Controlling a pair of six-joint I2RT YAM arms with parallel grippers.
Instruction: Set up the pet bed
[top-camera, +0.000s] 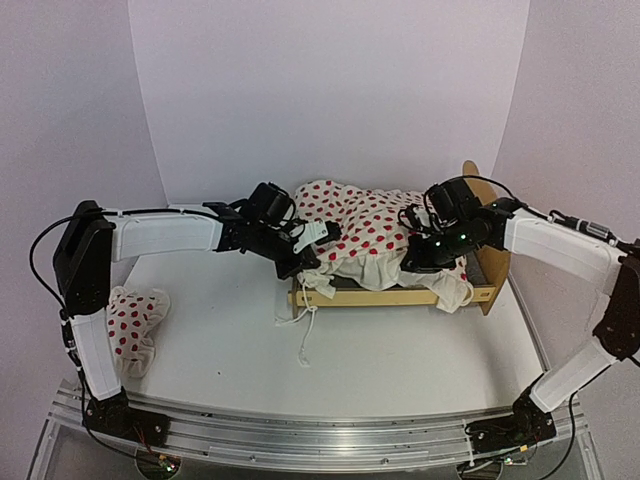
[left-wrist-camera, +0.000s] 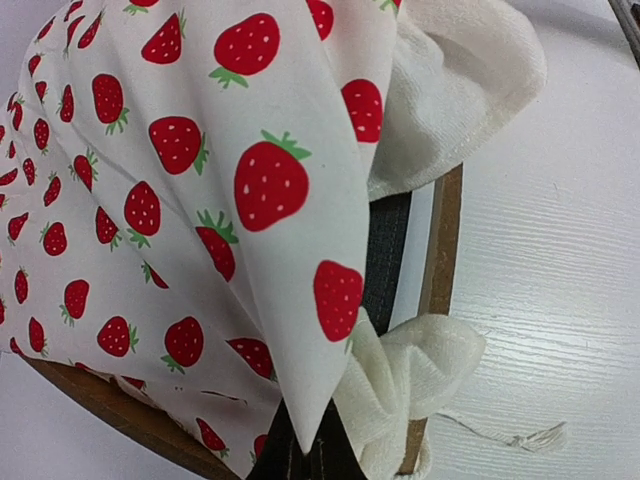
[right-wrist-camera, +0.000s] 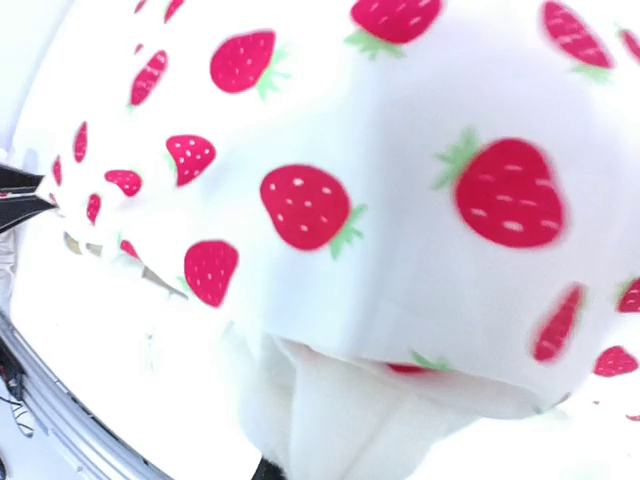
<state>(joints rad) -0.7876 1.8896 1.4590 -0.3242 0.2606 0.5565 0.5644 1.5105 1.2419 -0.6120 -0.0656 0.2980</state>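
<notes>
Cloth (top-camera: 365, 232) pinched over bed (top-camera: 372, 297) by both claws

The bed stands on the counter (top-camera: 400, 365), nearer its far and right edges. One long side faces the near edge and the headboard (top-camera: 486, 262) is at the right end. The strawberry-print cloth lies bunched over most of it, with cream ruffle spilling over the near rail. The left claw (top-camera: 300, 262) is clamped on the cloth's corner at the foot end. In the left wrist view the print tapers to a point there, with grey mattress (left-wrist-camera: 392, 250) bare beneath. The right claw (top-camera: 420, 262) is closed on the cloth around the middle of the near side. A thread (top-camera: 308, 338) trails from the foot end onto the counter. A pillow (top-camera: 135, 320) lies by the left edge.
</notes>
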